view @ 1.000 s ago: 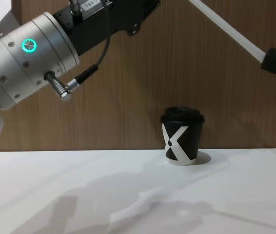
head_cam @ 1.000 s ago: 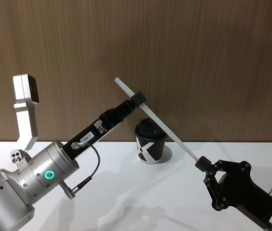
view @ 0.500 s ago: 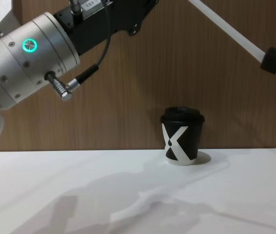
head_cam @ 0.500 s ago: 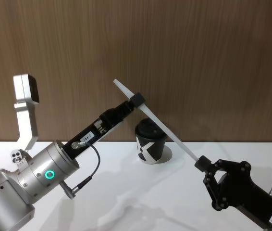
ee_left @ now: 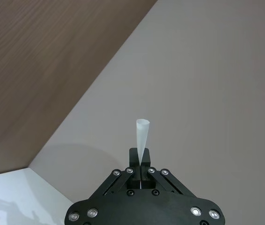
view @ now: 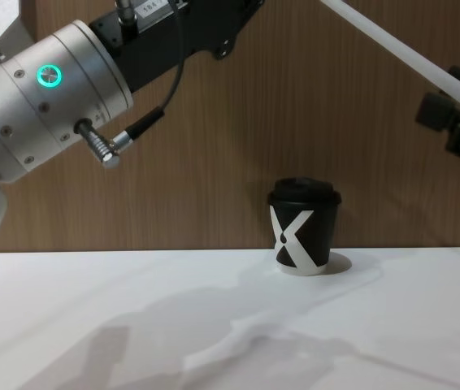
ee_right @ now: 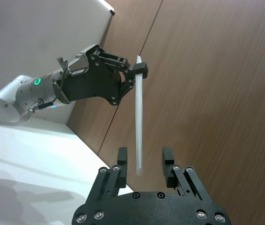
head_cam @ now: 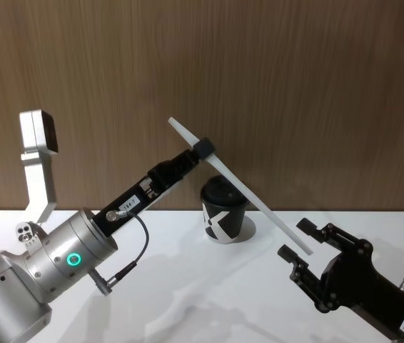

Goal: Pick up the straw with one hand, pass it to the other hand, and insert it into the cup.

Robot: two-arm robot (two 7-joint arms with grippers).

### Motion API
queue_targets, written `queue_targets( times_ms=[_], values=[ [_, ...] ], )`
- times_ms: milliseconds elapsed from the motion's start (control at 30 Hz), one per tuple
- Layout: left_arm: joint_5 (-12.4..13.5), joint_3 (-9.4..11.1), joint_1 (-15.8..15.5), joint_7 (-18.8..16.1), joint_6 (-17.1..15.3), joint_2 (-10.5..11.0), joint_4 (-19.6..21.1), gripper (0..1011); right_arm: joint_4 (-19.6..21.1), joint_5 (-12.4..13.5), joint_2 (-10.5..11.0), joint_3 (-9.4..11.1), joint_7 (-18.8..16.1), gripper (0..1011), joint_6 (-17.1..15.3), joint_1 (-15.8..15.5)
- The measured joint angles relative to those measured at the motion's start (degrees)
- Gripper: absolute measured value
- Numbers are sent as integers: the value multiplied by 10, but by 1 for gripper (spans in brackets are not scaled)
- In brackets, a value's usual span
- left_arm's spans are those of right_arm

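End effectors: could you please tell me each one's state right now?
Left end effector: closed, holding the straw.
Right end effector: open around the straw's lower end.

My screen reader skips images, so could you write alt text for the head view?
The left gripper is shut on the straw near its upper end, slanting it down to the open right gripper, whose fingers flank its lower end. The black cup stands on the white table beneath.

Black left pincer (head_cam: 205,148) on silver wrist (head_cam: 52,270), green ring (head_cam: 73,260), dark cable (head_cam: 146,236); all-black, screw-studded right pincer (head_cam: 295,239).
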State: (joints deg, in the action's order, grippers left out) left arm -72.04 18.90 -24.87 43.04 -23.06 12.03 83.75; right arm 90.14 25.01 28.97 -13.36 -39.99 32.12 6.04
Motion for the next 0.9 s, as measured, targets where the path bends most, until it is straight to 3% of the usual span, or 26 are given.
queue_targets(
  times_ms=[267, 300, 667, 900],
  values=[
    [11, 2, -1, -4, 13, 3, 4, 8, 0, 0, 0, 0, 0, 671, 0, 0],
    [17, 4, -1, -6, 18, 4, 5, 8, 0, 0, 0, 0, 0, 731, 0, 0],
    [75, 14, -5, -35, 68, 17, 25, 10, 0, 0, 0, 0, 0, 1004, 0, 0],
    [139, 28, -12, -80, 108, 29, 46, 8, 0, 0, 0, 0, 0, 1003, 0, 0]
  ],
)
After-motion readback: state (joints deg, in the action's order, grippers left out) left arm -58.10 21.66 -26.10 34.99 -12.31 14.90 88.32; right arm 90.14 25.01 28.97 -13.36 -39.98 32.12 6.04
